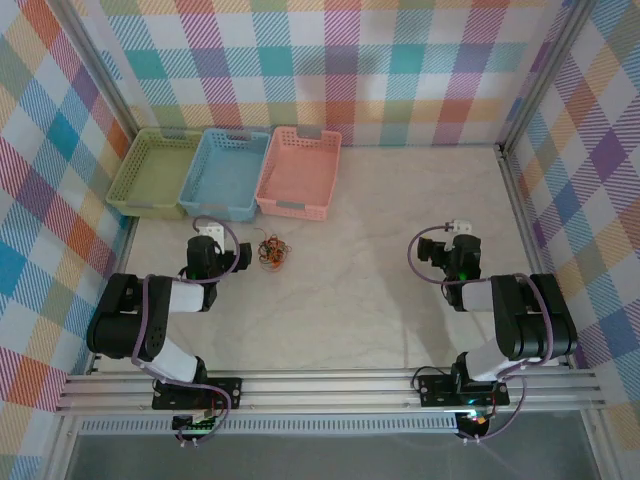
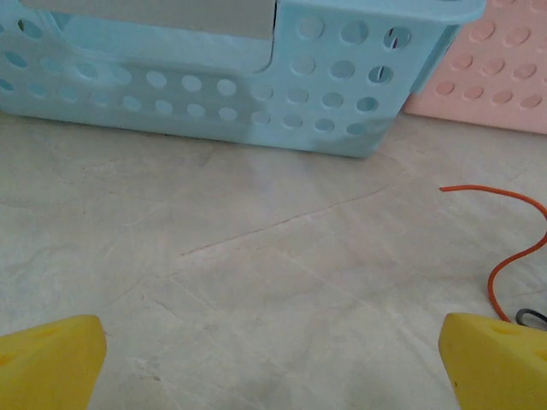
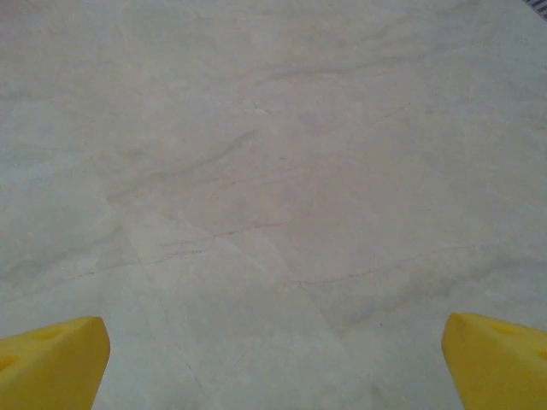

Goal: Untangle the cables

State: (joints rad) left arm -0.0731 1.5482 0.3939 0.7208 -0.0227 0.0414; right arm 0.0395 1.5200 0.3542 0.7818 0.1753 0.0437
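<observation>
The cables [image 1: 270,250] lie in a small tangled heap of thin orange-brown and black wires on the table, just in front of the pink basket. My left gripper [image 1: 206,234] sits to the left of the heap, apart from it, pointing at the blue basket. In the left wrist view its yellow fingertips [image 2: 53,363] stand wide apart, the gripper [image 2: 273,367] open over bare table. One orange wire [image 2: 514,253] curls in at the right edge, with a bit of black wire [image 2: 532,317] below it. My right gripper [image 3: 273,367] is open over bare table, far right of the heap [image 1: 458,234].
Three baskets stand in a row at the back left: green [image 1: 155,172], blue [image 1: 226,172] and pink [image 1: 298,170]. The blue basket's wall [image 2: 256,94] is close ahead of the left gripper, the pink one [image 2: 496,81] beside it. Checked walls enclose the table.
</observation>
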